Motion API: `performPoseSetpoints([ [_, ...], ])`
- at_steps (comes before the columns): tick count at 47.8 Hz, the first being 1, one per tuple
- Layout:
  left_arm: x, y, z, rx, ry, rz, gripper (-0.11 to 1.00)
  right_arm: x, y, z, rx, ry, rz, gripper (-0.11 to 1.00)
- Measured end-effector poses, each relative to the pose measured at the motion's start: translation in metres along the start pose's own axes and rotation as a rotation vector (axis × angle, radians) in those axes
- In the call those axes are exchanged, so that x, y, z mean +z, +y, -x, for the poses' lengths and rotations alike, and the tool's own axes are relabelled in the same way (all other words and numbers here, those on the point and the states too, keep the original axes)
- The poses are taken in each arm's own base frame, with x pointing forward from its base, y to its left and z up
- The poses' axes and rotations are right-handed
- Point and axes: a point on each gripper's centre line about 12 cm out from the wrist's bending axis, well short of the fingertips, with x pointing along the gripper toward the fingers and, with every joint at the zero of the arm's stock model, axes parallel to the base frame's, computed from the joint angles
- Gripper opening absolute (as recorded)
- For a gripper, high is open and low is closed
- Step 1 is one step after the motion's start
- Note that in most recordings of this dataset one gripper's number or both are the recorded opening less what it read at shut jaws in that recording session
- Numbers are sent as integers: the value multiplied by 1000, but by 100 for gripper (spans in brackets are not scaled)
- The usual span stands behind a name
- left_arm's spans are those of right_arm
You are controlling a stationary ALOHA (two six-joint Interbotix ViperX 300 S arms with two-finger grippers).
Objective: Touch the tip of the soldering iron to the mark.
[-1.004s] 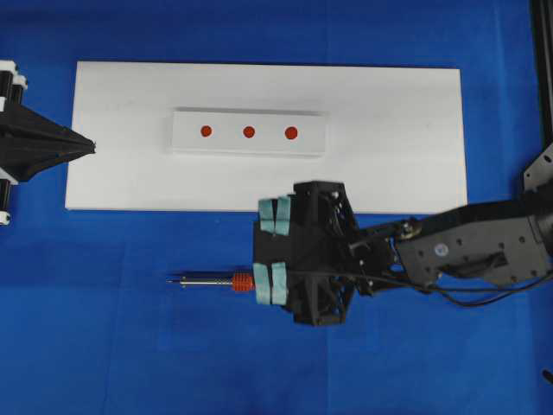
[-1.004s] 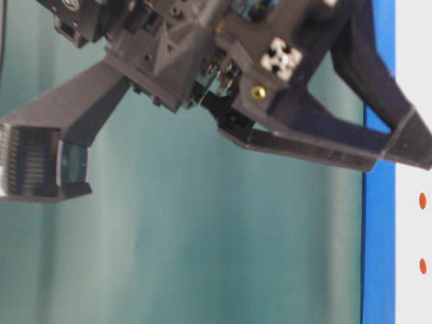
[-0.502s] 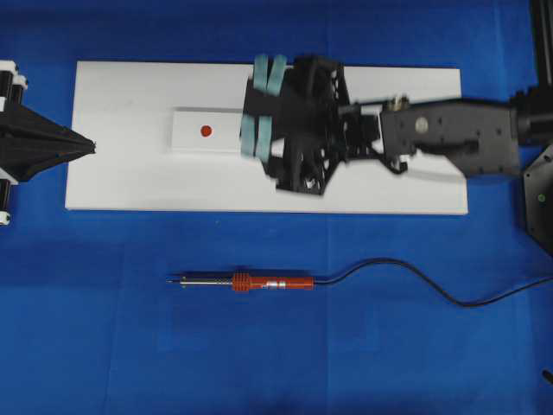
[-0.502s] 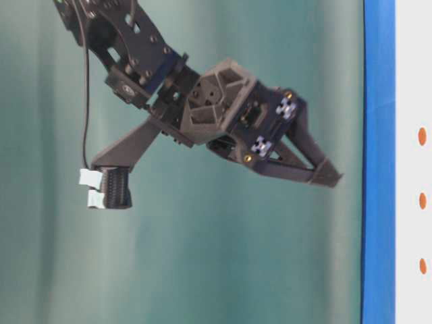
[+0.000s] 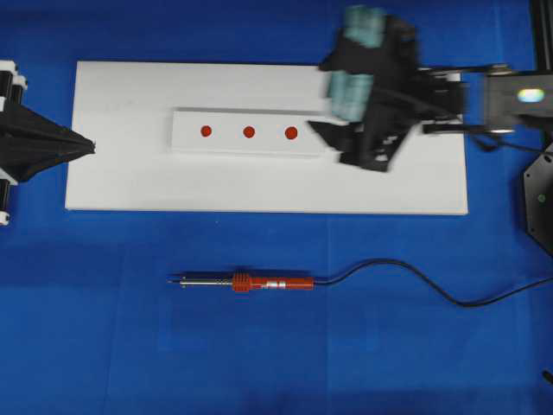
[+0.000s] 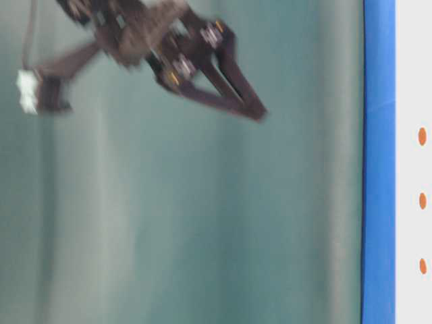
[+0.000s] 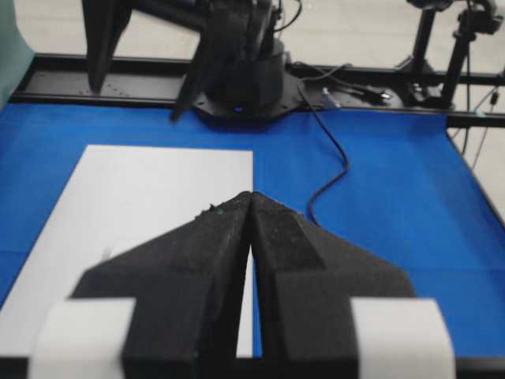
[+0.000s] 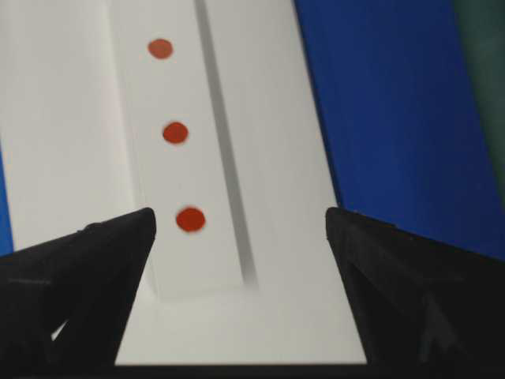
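The soldering iron (image 5: 272, 283), with its red-orange handle and silver shaft, lies flat on the blue mat with its tip pointing left. No gripper touches it. The mark (image 5: 206, 131) is the left end dot on the white strip (image 5: 186, 143). In the right wrist view it is the farthest dot (image 8: 160, 48). My right gripper (image 5: 352, 56) is open and empty, raised over the right part of the white board and motion-blurred. Its jaws stand wide apart in its own view (image 8: 241, 217). My left gripper (image 5: 86, 147) is shut and empty at the board's left edge (image 7: 251, 197).
The white board (image 5: 389, 186) carries the strip with the middle dot (image 5: 249, 132) and the right end dot (image 5: 291, 132). The iron's black cord (image 5: 406, 275) runs right across the mat. A black frame post (image 5: 543, 52) stands at the far right.
My right gripper rose from above the iron's handle, crossed the board and swung to the back right, empty. The iron stayed in place. The left gripper has not moved.
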Motion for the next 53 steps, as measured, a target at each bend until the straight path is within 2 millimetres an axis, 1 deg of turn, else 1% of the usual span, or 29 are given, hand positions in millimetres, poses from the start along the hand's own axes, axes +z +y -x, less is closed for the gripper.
performPoseSetpoints([
  [4,0,0,0,0,-2,1,0,-11,-6,21,6,-30,-8,83],
  [6,0,0,0,-2,0,0,0,-17,-10,35,10,-55,-15,83],
  [14,0,0,0,-2,0,0,0,-37,-22,74,18,-134,-39,83],
  [20,0,0,0,-1,0,2,0,-59,-28,96,32,-190,-56,83],
  [26,0,0,0,-2,0,0,0,-80,-31,110,61,-251,-68,83],
  [34,0,0,0,1,0,1,0,-108,-29,113,113,-304,-80,83],
  [41,0,0,0,-1,0,2,0,-131,-29,106,136,-314,-113,82],
  [48,0,0,0,-2,0,0,0,-147,-32,98,131,-313,-146,80],
  [53,0,0,0,1,0,1,0,-148,-32,96,136,-331,-151,80],
])
